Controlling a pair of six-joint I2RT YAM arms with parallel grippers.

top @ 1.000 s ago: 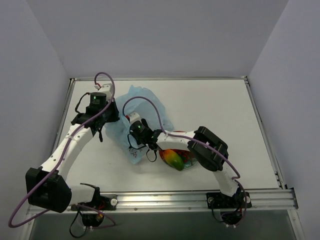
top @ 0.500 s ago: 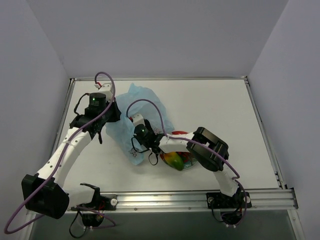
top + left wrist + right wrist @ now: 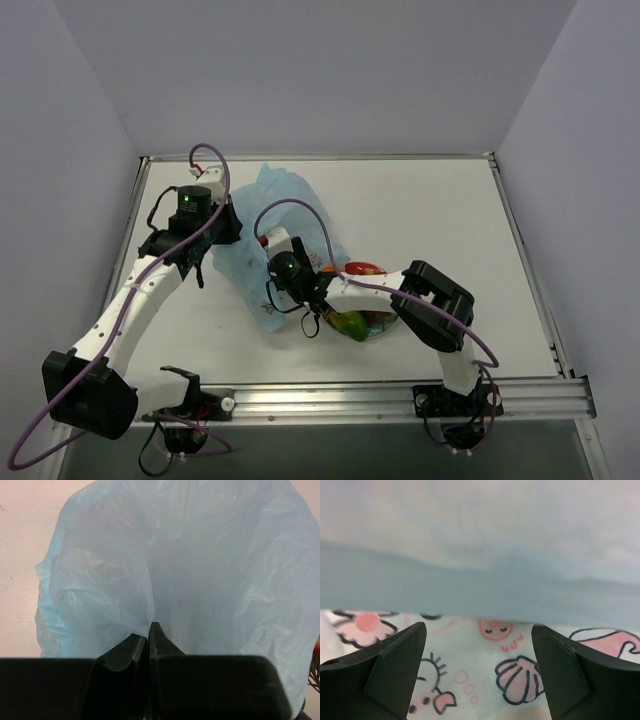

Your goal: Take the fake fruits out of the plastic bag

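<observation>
Blue film pinched — clamps left gripper (image 3: 149,626) on the plastic bag (image 3: 215,575), seemingly to anchor it; holds right gripper (image 3: 477,628) spread close over its print.

Looking steeply down from high at six o'clock, facing twelve o'clock, taking in the whole desk (image 3: 440,210) from afar. Riding the left wrist, peering over the left end effector (image 3: 149,626) into the plastic bag (image 3: 210,560), very near. Riding the right wrist, staring past the right end effector (image 3: 477,630) at its printed film, even nearer. Sharing that bag across all three views, lying toward ten o'clock of the desk's middle from above.
</observation>
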